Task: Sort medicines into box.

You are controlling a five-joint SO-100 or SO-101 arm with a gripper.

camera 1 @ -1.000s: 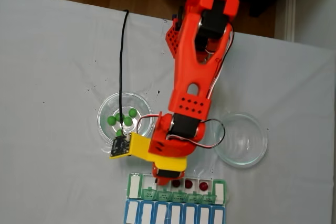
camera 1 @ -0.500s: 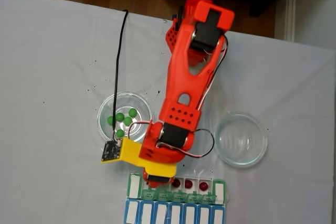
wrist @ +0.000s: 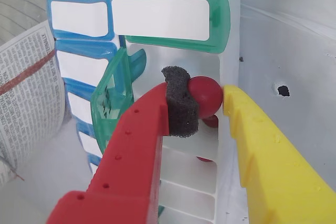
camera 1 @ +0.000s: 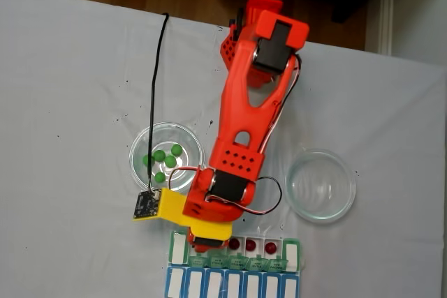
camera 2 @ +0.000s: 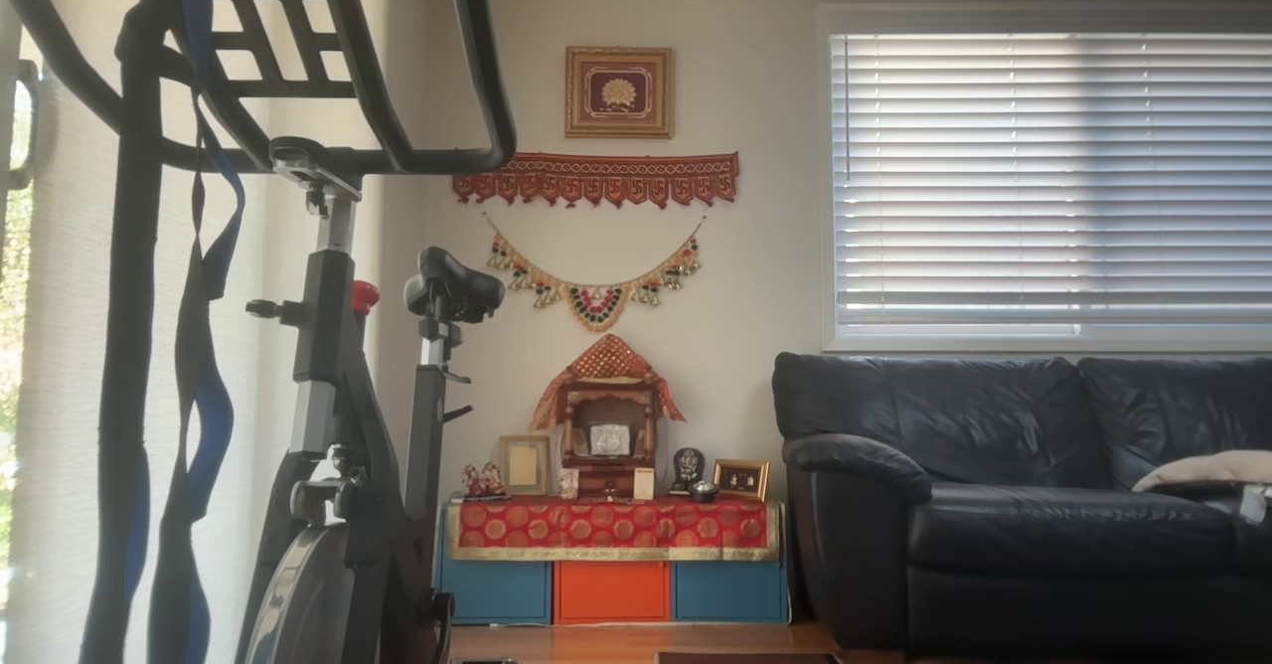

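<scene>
1. Holding one dark red ball (wrist: 206, 96) between the foam pad (wrist: 181, 109) of the red finger and the tip of the yellow finger, our gripper (wrist: 210, 100) is closed only as far as the ball allows, so the ball is pinched and cannot roll away.
2. We keep it right above an open compartment of the pill box (wrist: 228, 40), because, we judge, this is the place where it must fall; two more red balls lie in the compartments below it in the wrist view.
3. The green lid (wrist: 113, 98) next to the red finger stands up, which leaves the way into the compartment free.
4. In the fixed view our arm (camera 1: 244, 116) reaches down to the box (camera 1: 292, 255), where three red balls (camera 1: 251, 245) sit in a row beside the gripper.
5. The green balls (camera 1: 165, 158) wait in the left glass dish (camera 1: 188, 137), and the right dish (camera 1: 346, 186) has no balls, so we think the red ones go first.
</scene>
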